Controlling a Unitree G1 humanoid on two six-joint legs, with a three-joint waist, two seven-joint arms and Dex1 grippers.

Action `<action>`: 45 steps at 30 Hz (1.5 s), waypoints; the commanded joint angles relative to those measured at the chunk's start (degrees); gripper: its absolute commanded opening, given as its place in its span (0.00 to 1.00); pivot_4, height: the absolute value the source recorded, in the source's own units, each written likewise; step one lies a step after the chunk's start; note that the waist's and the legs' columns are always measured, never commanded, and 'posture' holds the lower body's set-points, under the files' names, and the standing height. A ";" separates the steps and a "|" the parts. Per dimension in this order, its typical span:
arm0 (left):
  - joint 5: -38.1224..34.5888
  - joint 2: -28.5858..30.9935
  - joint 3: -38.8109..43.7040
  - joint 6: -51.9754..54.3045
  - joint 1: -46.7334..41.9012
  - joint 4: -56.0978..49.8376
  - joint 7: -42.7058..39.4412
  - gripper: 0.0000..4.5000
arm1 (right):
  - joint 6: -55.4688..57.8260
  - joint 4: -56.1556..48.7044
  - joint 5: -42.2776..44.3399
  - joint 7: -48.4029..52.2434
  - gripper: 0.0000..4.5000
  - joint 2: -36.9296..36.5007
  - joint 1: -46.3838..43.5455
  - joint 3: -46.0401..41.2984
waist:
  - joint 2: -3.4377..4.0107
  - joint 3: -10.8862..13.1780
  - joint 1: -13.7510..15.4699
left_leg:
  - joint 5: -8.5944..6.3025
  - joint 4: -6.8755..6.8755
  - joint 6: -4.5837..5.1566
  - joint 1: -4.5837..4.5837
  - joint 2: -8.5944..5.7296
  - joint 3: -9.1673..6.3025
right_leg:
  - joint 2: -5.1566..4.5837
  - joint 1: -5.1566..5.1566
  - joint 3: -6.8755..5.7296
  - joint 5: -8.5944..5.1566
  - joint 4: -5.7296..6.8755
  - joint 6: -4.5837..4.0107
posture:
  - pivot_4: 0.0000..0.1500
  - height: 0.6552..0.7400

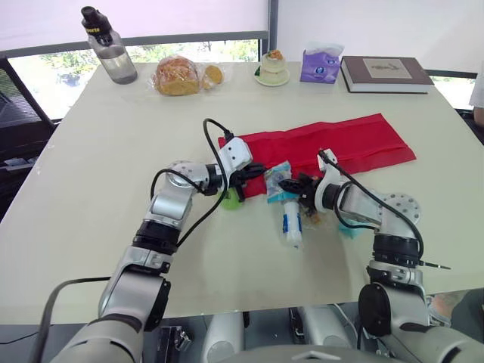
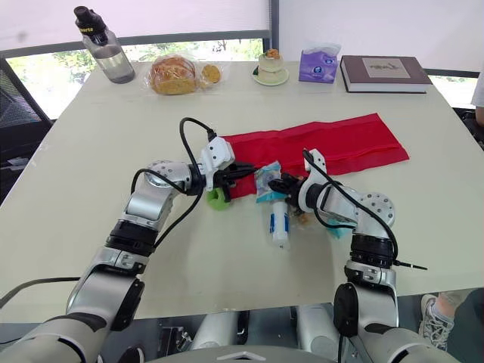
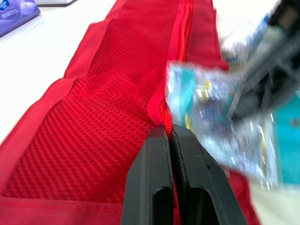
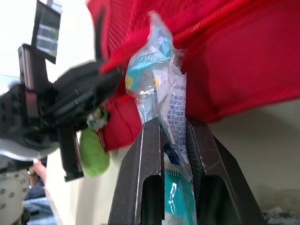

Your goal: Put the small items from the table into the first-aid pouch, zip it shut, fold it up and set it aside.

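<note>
Red pouch [image 1: 340, 144] lies unfolded across mid-table [image 1: 91, 174], its near-left end covered by the L gripper [image 1: 253, 174]. L gripper is clenched on the pouch's edge right at the zip. In L wrist view its fingers [image 3: 150, 178] meet w/ only red fabric pinched btwn them, mesh lining showing beyond. R gripper [image 1: 289, 184] is clamped on a clear crinkly packet [image 4: 157, 75], held up at the pouch's edge next to the L gripper; touching the fabric or just off it, can't tell. Print on the packet is too blurred to read, contents unclear. Green item [image 1: 231, 200] sits just under the L gripper, half hidden, can't tell what it is. White tube [image 1: 292, 224] lies on the table just robot-side of the packet. Teal item [image 1: 349, 231] peeks out beside the R forearm, mostly covered.
</note>
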 commanded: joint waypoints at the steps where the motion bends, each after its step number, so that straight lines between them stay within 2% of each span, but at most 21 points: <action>1: -2.35 0.04 1.17 0.89 1.42 -5.09 0.13 0.03 | -1.04 0.44 -0.02 -1.20 0.02 1.94 -1.25 -1.13 | 0.00 0.00 -0.01 | 0.00 0.00 0.00 0.01 0.00 0.00 | 0.00 0.00 0.00 0.00 0.01 0.00 | 1.00 1.00; 10: -5.01 -0.29 2.03 4.32 4.08 -8.94 1.05 0.03 | -0.75 4.41 -0.23 -2.79 0.02 3.57 -3.41 -4.17 | 0.01 0.00 0.03 | 0.00 0.00 0.00 0.01 0.01 -0.02 | 0.01 0.00 -0.03 0.00 0.00 0.00 | 1.00 1.00; 19: -6.14 0.43 1.09 6.73 7.59 -13.18 0.39 0.03 | -9.99 13.17 -0.28 -2.50 0.02 5.58 -9.51 -9.02 | 0.01 0.00 0.00 | 0.00 -0.01 0.00 0.03 0.02 -0.01 | 0.03 0.00 -0.02 0.00 0.01 0.00 | 1.00 1.00; 24: -6.37 0.65 0.94 7.20 8.02 -13.57 0.28 0.03 | -15.22 14.65 -0.10 -3.97 0.02 8.16 -10.84 -10.42 | 0.02 0.00 0.07 | 0.00 -0.03 0.00 0.00 0.01 -0.02 | 0.01 0.00 -0.04 0.00 -0.04 0.00 | 1.00 1.00; 27: -6.30 0.91 1.06 7.22 8.03 -13.33 0.37 0.03 | -15.13 13.31 -0.74 -2.39 0.02 7.71 -9.69 -7.96 | 0.02 0.01 0.06 | 0.00 -0.03 0.00 -0.01 0.00 -0.01 | -0.01 0.00 -0.03 0.00 -0.05 0.00 | 1.00 1.00; 28: -6.25 1.05 1.18 7.12 7.92 -13.02 0.37 0.00 | -14.35 12.35 -0.94 -1.86 0.25 7.39 -8.94 -6.78 | 0.02 0.01 0.05 | 0.00 -0.03 0.00 0.00 0.00 -0.01 | -0.01 0.00 -0.03 0.00 -0.04 0.00 | 1.00 1.00; 29: -6.16 1.24 1.41 6.98 7.70 -12.50 0.46 0.00 | -13.20 11.30 -1.06 -1.90 0.30 7.03 -8.08 -5.73 | 0.02 0.01 0.01 | 0.00 -0.03 0.00 0.00 0.00 -0.01 | 0.00 0.00 -0.03 0.00 -0.03 0.00 | 1.00 1.00; 32: -6.01 1.65 1.68 6.51 7.34 -11.44 0.59 0.00 | -10.47 8.84 -1.78 -1.26 0.61 5.24 -6.25 -3.05 | 0.03 0.01 0.05 | 0.00 -0.04 0.00 0.01 0.02 -0.03 | 0.01 0.00 -0.04 0.00 -0.03 0.00 | 1.00 1.00; 33: -6.02 1.74 1.72 6.37 7.34 -11.27 0.54 0.00 | -10.00 8.29 -1.83 -1.09 0.64 4.89 -5.92 -2.66 | 0.03 0.00 0.06 | 0.00 -0.04 0.00 0.01 0.02 -0.03 | 0.01 0.00 -0.04 0.00 -0.03 0.00 | 1.00 1.00; 44: -6.11 2.77 3.05 4.23 6.83 -6.55 0.84 0.00 | -5.61 -0.44 -2.75 3.55 0.64 -2.17 -2.56 1.15 | 0.03 0.00 0.04 | 0.00 -0.04 0.00 0.01 0.01 -0.01 | 0.01 0.00 -0.02 0.00 -0.04 0.00 | 1.00 1.00; 45: -6.56 2.64 3.40 4.37 6.57 -6.13 0.79 0.00 | -5.72 -1.33 -3.39 4.54 0.58 -3.13 -2.38 2.17 | 0.03 0.00 0.05 | 0.00 -0.04 0.00 0.00 0.01 -0.01 | 0.00 0.00 -0.02 0.00 -0.04 0.00 | 1.00 1.00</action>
